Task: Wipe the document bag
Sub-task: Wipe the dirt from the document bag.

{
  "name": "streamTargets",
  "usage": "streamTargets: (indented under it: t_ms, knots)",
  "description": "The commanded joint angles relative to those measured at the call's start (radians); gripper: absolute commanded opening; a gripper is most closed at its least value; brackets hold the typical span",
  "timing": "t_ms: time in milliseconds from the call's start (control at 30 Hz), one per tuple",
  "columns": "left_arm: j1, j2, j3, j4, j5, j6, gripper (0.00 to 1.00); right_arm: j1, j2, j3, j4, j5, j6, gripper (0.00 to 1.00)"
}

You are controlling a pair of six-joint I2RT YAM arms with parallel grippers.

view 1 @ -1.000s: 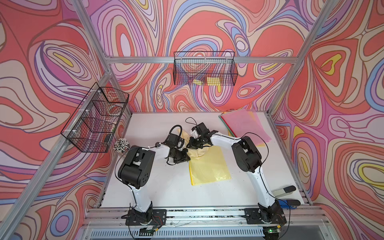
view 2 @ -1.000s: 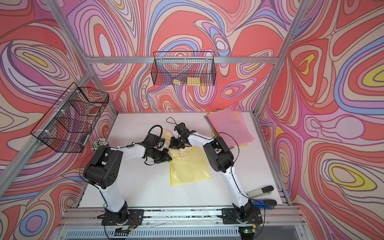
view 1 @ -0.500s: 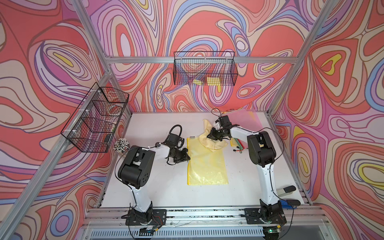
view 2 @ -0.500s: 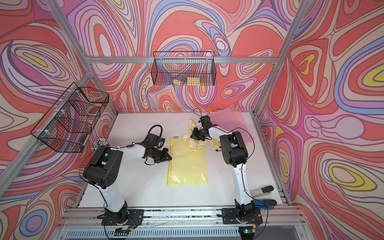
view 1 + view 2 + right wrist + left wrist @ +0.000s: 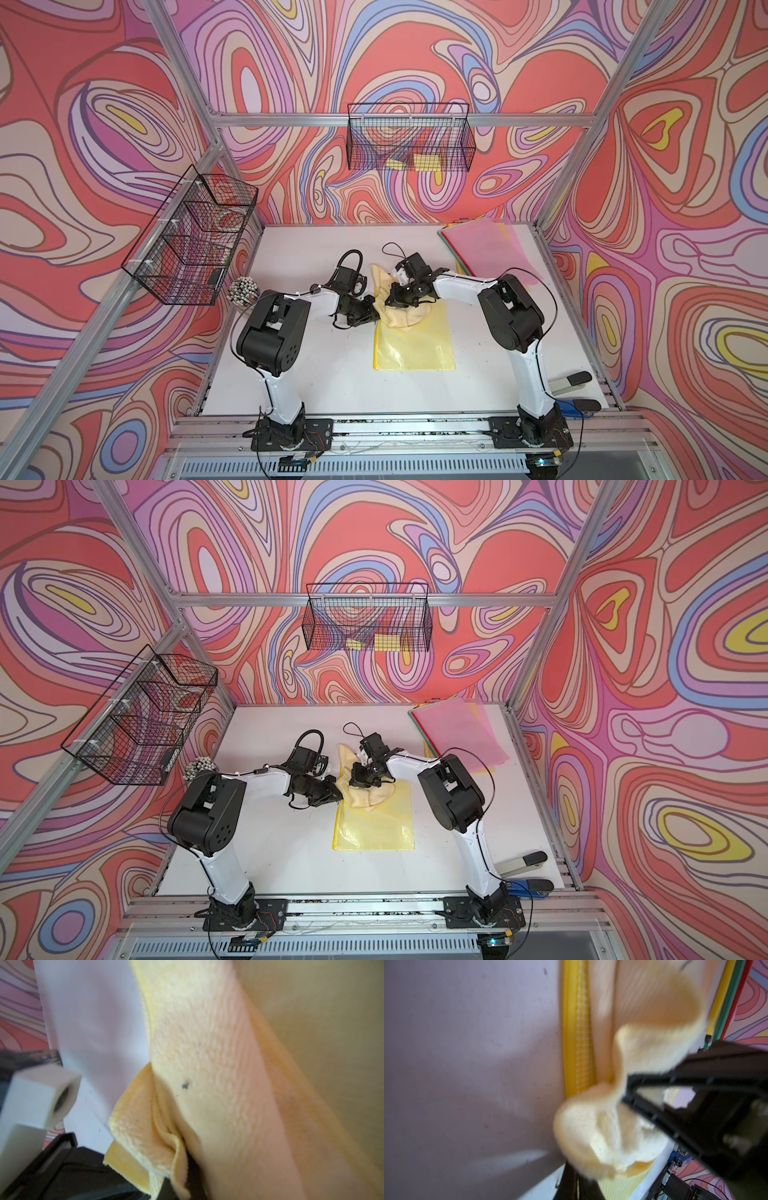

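The yellow document bag [image 5: 415, 345] lies flat near the middle of the white surface [image 5: 316, 374], its long sides running away from the arms' bases; both top views show it so [image 5: 374, 829].

A pale yellow cloth [image 5: 405, 318] sits bunched over the bag's far end, one flap trailing onto the bare surface beyond it.

The right claw [image 5: 392, 299] is clenched on a fold of this cloth and pressed low over the bag; the right wrist view shows the gathered terry folds [image 5: 207, 1064] filling most of the picture, with a small dark speck on them.

The left claw [image 5: 374, 312] is clenched too, its tips near the middle of the bag's left long edge, touching the cloth's edge; whether it pinches anything I cannot tell, since the cloth hides the tips.

In the left wrist view the bag's ribbed yellow edge [image 5: 575, 1032] runs beside the cloth [image 5: 654, 1032], blurred, with the right claw [image 5: 627, 1093] gripping it.

A stack of coloured folders [image 5: 482, 249] rests at the far right corner, well apart from the bag.
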Motion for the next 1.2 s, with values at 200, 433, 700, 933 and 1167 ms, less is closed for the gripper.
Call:
streamTargets:
  t_ms: [200, 433, 700, 933, 1167]
  knots:
    - [0.014, 0.038, 0.004, -0.030, -0.070, -0.007, 0.00, -0.174, -0.087, -0.198, -0.004, 0.080, -0.007, 0.00]
    - [0.019, 0.030, -0.014, -0.028, -0.072, -0.006, 0.00, -0.343, -0.088, -0.207, -0.077, 0.106, -0.116, 0.00]
    - [0.022, 0.025, -0.015, -0.007, -0.070, -0.024, 0.00, -0.181, -0.094, -0.166, 0.006, -0.014, -0.010, 0.00]
    - [0.023, 0.033, 0.004, -0.014, -0.057, -0.025, 0.00, 0.038, -0.065, -0.141, 0.076, -0.028, 0.095, 0.00]
    - [0.023, 0.026, 0.002, -0.025, -0.062, -0.019, 0.00, -0.034, -0.114, -0.294, 0.070, 0.033, 0.076, 0.00]
